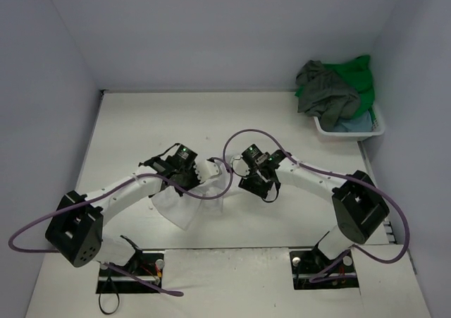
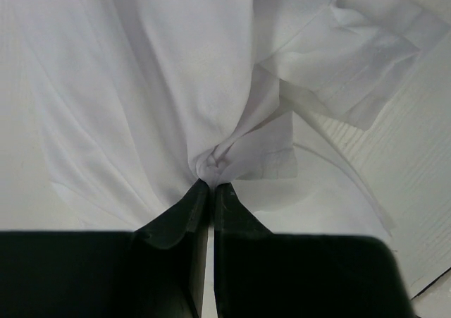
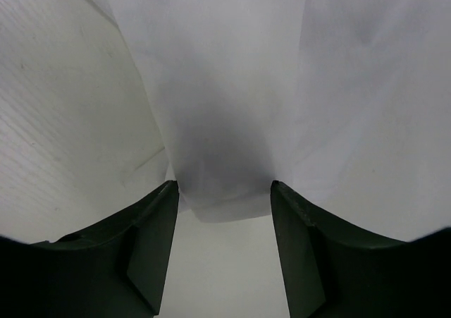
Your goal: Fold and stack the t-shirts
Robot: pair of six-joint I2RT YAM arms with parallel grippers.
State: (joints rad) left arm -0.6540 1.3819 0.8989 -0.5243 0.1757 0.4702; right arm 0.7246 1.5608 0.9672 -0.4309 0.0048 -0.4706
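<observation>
A: Which step is this?
B: Spreading, I think. On the counter, other t-shirts lie in the basket, far right. The white t-shirt hangs bunched, near middle.
A: The end effectors?
B: The left end effector is clenched on its fold. The right end effector is released around an edge; next it should close there.

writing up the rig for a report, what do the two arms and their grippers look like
The left arm and right arm each have white tubular links between blocky black joint housings. A purple cable loops along each arm. The left gripper and right gripper have plain black, wedge-shaped fingers. No markings show.
</observation>
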